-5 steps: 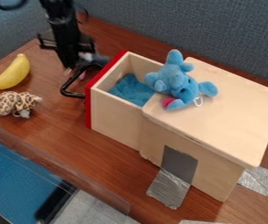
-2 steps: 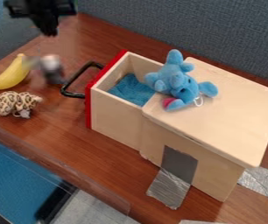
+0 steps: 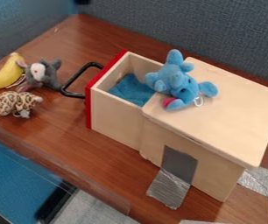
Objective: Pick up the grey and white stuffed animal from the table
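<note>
At the top edge, left of centre, a small black part of the gripper (image 3: 82,1) shows, well away from the toys. A grey plush mouse (image 3: 50,79) with a white face lies on the table between the yellow banana (image 3: 6,75) and the drawer's black handle (image 3: 68,83). Just below the banana is a spotted plush toy (image 3: 16,103). The red-fronted wooden drawer (image 3: 116,109) stands open with a blue cloth (image 3: 130,90) inside. On top of the wooden box (image 3: 230,113), a blue plush elephant (image 3: 177,81) lies at the edge over the drawer.
Grey tape (image 3: 170,188) runs from the box's side onto the brown table (image 3: 101,153). More silvery tape (image 3: 265,181) is at the right. Blue-grey partition walls (image 3: 189,26) stand behind, and a clear strip (image 3: 60,168) follows the front edge.
The gripper has risen from beside the drawer handle to the top edge. The grey mouse has left it and moved left onto the table, and the banana has shifted slightly left.
</note>
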You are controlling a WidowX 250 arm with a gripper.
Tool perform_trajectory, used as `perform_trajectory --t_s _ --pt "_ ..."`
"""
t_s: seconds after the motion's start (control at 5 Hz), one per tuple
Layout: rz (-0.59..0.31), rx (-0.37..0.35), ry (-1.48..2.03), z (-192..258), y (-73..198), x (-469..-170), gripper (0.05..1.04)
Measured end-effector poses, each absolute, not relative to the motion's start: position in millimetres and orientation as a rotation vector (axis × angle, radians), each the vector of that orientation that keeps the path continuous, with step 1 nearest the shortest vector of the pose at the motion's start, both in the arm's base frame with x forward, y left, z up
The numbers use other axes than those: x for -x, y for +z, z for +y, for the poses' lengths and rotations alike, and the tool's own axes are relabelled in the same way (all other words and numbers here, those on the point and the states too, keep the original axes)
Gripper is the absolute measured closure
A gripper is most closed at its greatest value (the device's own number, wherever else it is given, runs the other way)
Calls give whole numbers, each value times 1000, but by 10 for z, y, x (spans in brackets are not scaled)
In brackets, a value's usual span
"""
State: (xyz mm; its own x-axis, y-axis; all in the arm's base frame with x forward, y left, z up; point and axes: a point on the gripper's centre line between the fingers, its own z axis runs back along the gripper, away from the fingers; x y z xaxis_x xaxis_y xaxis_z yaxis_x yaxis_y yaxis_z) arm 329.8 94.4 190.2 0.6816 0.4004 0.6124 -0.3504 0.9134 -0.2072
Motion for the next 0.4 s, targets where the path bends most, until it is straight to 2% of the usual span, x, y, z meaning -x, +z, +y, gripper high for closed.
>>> perform_trajectory --t_s 0.2,0.4 --pt "-682 76 414 909 1898 -3219 888" --pt "-628 52 420 1077 1777 -3141 615"
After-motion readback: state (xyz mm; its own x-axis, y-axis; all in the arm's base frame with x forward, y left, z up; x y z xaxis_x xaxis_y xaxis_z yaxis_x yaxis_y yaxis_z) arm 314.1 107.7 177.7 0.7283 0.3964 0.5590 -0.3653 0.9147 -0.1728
